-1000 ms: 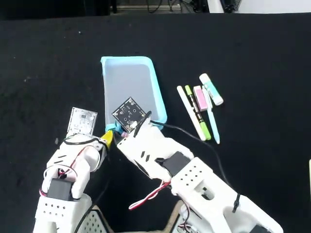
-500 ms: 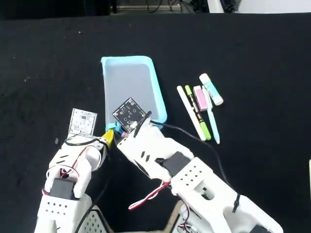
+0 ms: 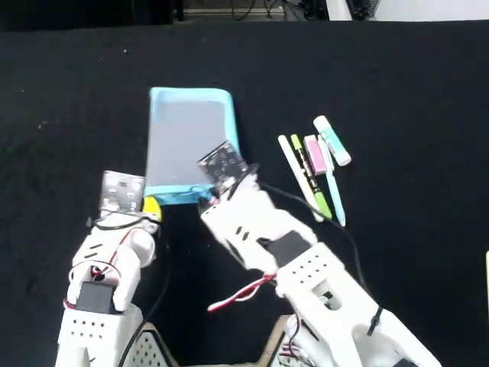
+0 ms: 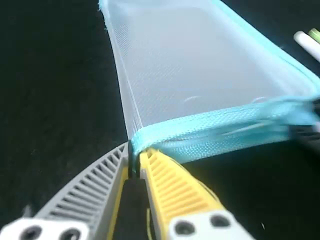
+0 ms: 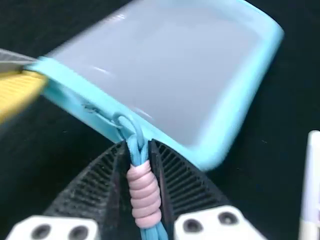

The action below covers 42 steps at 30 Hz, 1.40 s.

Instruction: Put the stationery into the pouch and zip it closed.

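While your left gripper (image 4: 134, 159) is clamping one pouch (image 3: 187, 141), your right gripper (image 5: 138, 150) is pinching its pull (image 5: 143, 196). Five stationery pieces (image 3: 315, 157) are lying nearby.

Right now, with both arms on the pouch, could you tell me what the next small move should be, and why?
Probably draw the zip pull along the near edge of the pouch, away from the left jaws. The right jaws are shut on the pull, the left jaws pinch a corner of that edge, and the stationery lies outside on the table, so the mouth likely needs opening first.
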### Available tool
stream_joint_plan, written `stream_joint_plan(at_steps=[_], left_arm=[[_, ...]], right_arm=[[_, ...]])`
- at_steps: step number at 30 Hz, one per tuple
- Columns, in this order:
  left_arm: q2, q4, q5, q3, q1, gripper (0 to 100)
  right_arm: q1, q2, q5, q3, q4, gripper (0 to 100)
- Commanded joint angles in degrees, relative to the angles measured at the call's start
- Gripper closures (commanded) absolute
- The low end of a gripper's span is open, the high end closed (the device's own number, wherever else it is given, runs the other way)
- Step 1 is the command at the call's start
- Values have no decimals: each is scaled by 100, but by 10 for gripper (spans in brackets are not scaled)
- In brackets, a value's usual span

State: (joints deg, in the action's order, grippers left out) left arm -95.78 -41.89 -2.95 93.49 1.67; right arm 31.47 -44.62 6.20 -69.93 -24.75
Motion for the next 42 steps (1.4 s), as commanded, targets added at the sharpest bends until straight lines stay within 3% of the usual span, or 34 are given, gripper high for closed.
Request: stream_joint_plan(at_steps=[1,6,11,20,28,34,42], left_arm=[[-26,-18,396,-497,681,970],[-26,-607,448,-1147,884,970],[18,-712,404,-1534,884,969],[413,-844,-677,-2281,927,968],[2725,-2277,-738,-5138,892,970],[4985,-3965,-747,-7908,892,965],[7481,-5670,-747,-10281,901,827]], right_arm=[[-686,-224,18,180,-53,988],[-1248,-479,598,919,-1371,988],[-1011,-945,703,1341,-2110,988],[-1002,-1015,1371,2677,-3015,988],[-1029,-1015,1380,3987,-3824,988],[-1037,-673,1565,4303,-3833,988],[-1169,637,1582,5314,-4484,988]])
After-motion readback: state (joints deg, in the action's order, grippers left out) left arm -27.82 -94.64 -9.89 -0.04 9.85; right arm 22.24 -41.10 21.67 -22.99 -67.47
